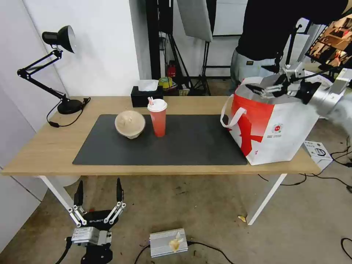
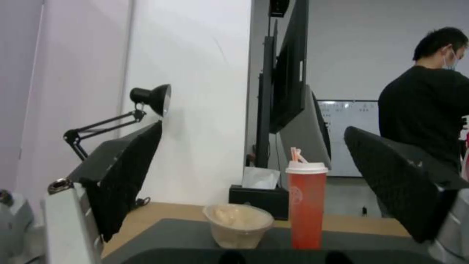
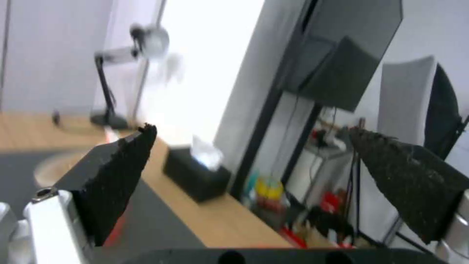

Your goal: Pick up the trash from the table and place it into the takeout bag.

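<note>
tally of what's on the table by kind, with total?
Open beige bowl: 1
Red drink cup: 1
Takeout bag: 1
Black tissue box: 1
Desk lamp: 1
Dark grey mat: 1
Total: 6

Right hand is open over the bag's mouth; left hand is open, low in front of the table.

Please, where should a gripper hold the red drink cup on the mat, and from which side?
Grip the red drink cup around its mid body, below the white lid, coming in level from the robot's near side. It stands upright, its straw blocks the top, and the beige bowl sits close on its left.
</note>
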You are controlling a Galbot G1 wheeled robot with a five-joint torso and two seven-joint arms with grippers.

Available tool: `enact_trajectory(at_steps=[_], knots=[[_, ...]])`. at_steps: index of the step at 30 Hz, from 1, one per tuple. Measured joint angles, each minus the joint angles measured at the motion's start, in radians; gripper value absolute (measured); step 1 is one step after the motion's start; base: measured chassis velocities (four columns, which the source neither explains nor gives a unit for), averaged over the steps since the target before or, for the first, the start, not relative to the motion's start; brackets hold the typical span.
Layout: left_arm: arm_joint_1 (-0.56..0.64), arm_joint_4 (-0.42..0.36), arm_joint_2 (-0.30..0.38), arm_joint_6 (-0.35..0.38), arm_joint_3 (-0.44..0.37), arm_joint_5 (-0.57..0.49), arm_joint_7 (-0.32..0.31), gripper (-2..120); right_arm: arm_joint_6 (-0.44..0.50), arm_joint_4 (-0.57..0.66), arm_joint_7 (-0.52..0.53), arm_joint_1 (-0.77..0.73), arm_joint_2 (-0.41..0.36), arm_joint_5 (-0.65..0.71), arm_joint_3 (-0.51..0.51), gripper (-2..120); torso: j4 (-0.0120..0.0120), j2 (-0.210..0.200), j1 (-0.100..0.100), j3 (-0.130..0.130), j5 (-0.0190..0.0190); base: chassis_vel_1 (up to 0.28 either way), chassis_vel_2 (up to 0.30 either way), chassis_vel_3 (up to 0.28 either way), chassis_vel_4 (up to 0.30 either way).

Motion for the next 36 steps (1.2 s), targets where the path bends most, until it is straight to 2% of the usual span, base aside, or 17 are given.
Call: enact_trajectory(at_steps=[1,5,6,8,10,12,14,17,20,23,28,32,36], knots=[[0.0,0.0,0.0,0.0,0.0,0.0,0.0,100,0.0,0.0,0.0,0.0,0.0,0.0,0.0,100,0.0,0.0,0.0,0.0,0.0,0.0,0.0,0.0,0.0],[0.004,-0.001,0.0,0.0,0.004,-0.003,0.0,100,0.025,0.203,0.176,-0.173,0.016,0.026,0.05,100,0.0001,0.0,0.0,0.0,-0.0001,0.0,0.0,0.0,0.0],[0.004,-0.001,0.0,0.0,0.004,-0.003,0.0,100,0.025,0.203,0.176,-0.173,0.016,0.026,0.05,100,0.0001,0.0,0.0,0.0,-0.0001,0.0,0.0,0.0,0.0],[0.004,-0.001,0.0,0.0,0.006,-0.003,0.0,100,0.047,0.285,0.272,-0.262,0.038,0.026,0.061,100,0.0,0.0,0.0,0.0,0.0,0.0,0.0,0.0,0.0],[0.004,-0.001,0.0,-0.001,0.006,-0.003,0.0,100,0.057,0.311,0.301,-0.29,0.046,0.023,0.063,100,0.0001,0.0,0.0,0.0,0.0,0.0,0.0,0.0,0.0],[0.004,-0.001,0.0,-0.001,0.003,-0.005,-0.001,100,0.089,0.399,0.4,-0.375,0.074,-0.004,0.062,100,0.0001,0.0,0.0,0.0,0.0,0.0,0.0,0.0,0.0],[0.004,-0.002,-0.001,-0.001,0.002,-0.006,-0.001,100,0.095,0.42,0.424,-0.394,0.08,-0.012,0.061,100,0.0002,0.0,0.0,0.0,-0.0002,0.0,0.0,0.0,0.0],[0.005,-0.006,-0.001,-0.001,0.0,-0.007,-0.002,100,0.125,0.524,0.542,-0.508,0.124,-0.104,0.036,100,0.0,0.0,0.0,0.0,-0.0002,0.0,0.0,0.0,0.0],[0.005,-0.006,-0.001,-0.001,-0.001,-0.007,-0.002,100,0.139,0.549,0.581,-0.546,0.144,-0.147,0.023,100,0.0002,0.0,0.0,0.0,0.0,0.0,0.0,0.0,0.0],[0.005,-0.007,-0.001,-0.001,-0.003,-0.009,-0.003,100,0.16,0.591,0.678,-0.643,0.186,-0.24,-0.003,100,0.0002,0.0,0.0,0.0,-0.0001,0.0,0.0,0.0,0.0],[0.006,-0.01,-0.001,-0.001,-0.003,-0.016,-0.003,100,0.166,0.61,0.775,-0.745,0.204,-0.345,-0.016,100,0.0001,0.0,0.0,0.0,0.0,0.0,0.0,0.0,0.0],[0.006,-0.011,-0.001,-0.001,-0.004,-0.022,-0.004,100,0.138,0.642,0.903,-0.905,0.232,-0.502,-0.021,100,-0.0001,0.0,0.0,0.0,0.0,0.0,0.0,0.0,0.0],[0.003,-0.011,-0.001,-0.001,-0.006,-0.024,-0.004,100,0.098,0.66,0.985,-0.983,0.252,-0.569,-0.035,100,-0.0001,0.0,0.0,0.0,0.0001,0.0,0.0,0.0,0.0]])
